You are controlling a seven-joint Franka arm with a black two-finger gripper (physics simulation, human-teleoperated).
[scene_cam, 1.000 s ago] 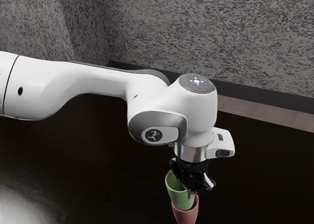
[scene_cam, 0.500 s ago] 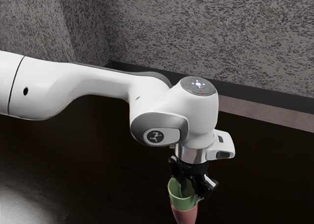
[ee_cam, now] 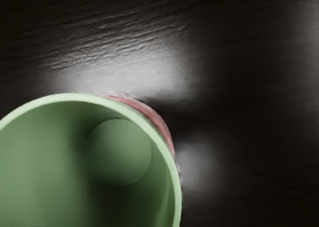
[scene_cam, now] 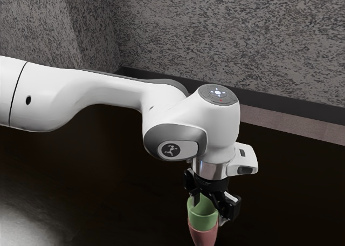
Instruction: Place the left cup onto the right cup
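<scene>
Green tapered cup (scene_cam: pixel 202 218) upright, nested in pink tapered cup (scene_cam: pixel 202 236), at 6 o'clock under the wrist. Seated about as high as half a second ago. Black two-finger gripper (scene_cam: pixel 212 208) now spread wider, clear of the green wall, holding nothing. Seen from the wrist, pink rim (ee_cam: pixel 152 118) just outside green rim (ee_cam: pixel 75 177). Dark wooden table (scene_cam: pixel 81 203) bare toward 9 and 3 o'clock; far edge and speckled grey wall (scene_cam: pixel 242 35) at 1 o'clock, well apart.

Green cup (scene_cam: pixel 201 219); pink cup (scene_cam: pixel 203 238); black pincer (scene_cam: pixel 211 205); white arm (scene_cam: pixel 97 100); surface (ee_cam: pixel 239 62) near-black, faint wood grain; wall (scene_cam: pixel 215 30) speckled grey and black.
</scene>
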